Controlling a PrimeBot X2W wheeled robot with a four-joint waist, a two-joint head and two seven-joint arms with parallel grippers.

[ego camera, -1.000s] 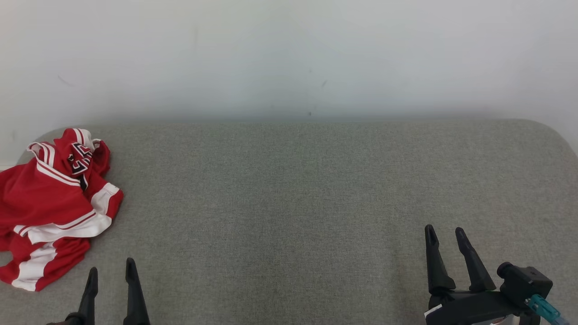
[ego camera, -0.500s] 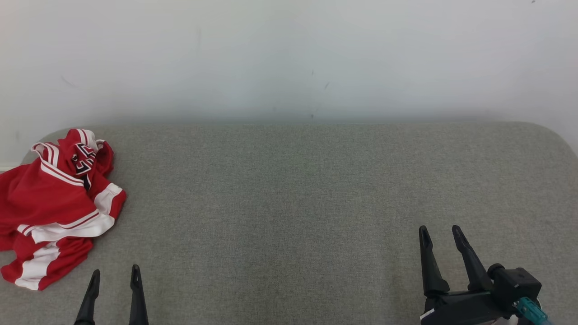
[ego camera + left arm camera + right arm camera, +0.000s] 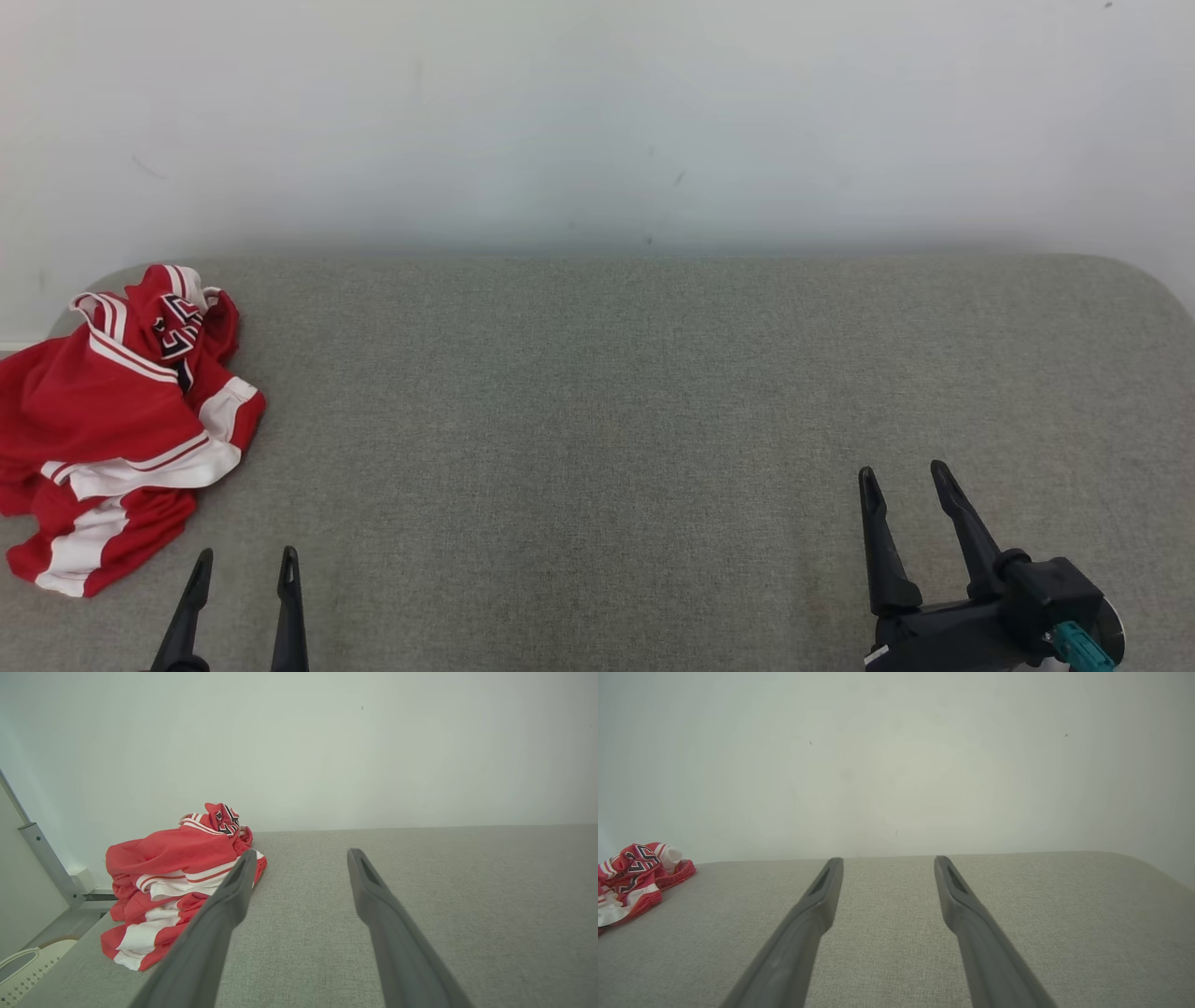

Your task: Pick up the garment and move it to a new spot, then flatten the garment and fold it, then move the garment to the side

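Garment (image 3: 117,425) crumpled, just beyond-left of gaping left end effector (image 3: 245,558).

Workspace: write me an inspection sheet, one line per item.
Surface: grey fabric tabletop with rounded corners.
Job's things: red and white garment, crumpled in a heap at the tabletop's left end, not yet picked up.
Clutter: nothing seen.
Tools: left tool open, near the garment but apart from it; right tool open, holding nothing.
Cables: teal plug at the right tool's wrist.
Surroundings: pale wall behind; metal post and white basket beyond the left end.
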